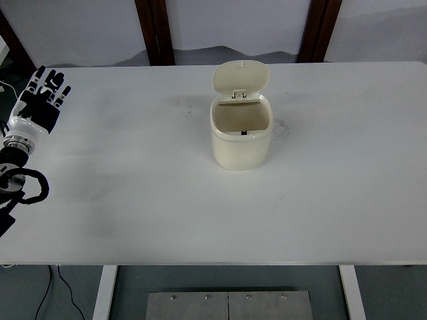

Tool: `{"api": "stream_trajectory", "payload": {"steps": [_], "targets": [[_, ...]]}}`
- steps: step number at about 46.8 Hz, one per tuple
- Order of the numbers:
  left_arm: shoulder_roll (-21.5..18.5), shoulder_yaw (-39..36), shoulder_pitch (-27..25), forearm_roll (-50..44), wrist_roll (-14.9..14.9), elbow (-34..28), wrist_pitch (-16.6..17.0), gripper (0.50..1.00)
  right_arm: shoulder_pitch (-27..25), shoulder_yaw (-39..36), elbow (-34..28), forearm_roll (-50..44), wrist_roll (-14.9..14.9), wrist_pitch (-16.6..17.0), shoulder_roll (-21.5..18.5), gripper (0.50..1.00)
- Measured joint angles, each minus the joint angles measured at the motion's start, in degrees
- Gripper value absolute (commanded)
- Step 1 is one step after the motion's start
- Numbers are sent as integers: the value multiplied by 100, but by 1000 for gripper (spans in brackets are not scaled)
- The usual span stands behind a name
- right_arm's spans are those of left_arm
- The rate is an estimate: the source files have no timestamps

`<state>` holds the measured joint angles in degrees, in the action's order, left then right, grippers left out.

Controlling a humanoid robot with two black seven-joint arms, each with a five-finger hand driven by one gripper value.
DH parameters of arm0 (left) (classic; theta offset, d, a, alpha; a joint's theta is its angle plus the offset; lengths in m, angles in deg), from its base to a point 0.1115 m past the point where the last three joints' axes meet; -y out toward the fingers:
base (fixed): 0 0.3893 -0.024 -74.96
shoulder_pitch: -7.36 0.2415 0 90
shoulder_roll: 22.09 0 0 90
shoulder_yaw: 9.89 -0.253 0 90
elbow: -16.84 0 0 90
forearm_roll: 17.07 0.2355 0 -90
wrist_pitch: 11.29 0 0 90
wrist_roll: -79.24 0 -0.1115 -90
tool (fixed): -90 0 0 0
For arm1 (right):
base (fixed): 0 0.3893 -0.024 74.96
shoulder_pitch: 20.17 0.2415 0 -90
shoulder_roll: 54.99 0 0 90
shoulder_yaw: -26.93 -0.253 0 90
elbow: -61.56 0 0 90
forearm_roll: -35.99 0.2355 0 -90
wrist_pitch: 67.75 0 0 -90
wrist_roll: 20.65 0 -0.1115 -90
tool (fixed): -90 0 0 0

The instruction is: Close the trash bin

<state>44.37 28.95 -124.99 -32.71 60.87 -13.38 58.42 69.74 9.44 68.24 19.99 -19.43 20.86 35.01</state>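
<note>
Left hand point(41, 100) at the counter's point(133, 200) far-left edge, palm flat, fingers point(50, 80) spread and pointing away, holding nothing. Trash bin point(241, 137) stands mid-counter, well apart from it, lid point(241, 78) tipped upright, mouth open.

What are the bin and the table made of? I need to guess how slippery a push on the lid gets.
Trash bin: likely moulded plastic, cream, smooth with a soft sheen and rounded corners; its lid stands open on a small hinge. Table: white, matte, probably laminate; faint scuffs show.
</note>
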Motion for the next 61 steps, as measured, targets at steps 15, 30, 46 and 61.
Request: {"api": "stream_trajectory", "payload": {"steps": [15,30,46,61], "targets": [[-6,0,-70,-5,2,-1,42,1000,0,0,0,0,0,-1,0,991],[-4,3,-70,-7,4,-36,51,1000,0,0,0,0,3,-3,0,991],[-54,10,-103,-3,4,-36,42,1000,1,0,0,0,3,-3,0,991],[-98,-8,-210,0,17,-39,43,1000,0,0,0,0,2,-3,0,991]]}}
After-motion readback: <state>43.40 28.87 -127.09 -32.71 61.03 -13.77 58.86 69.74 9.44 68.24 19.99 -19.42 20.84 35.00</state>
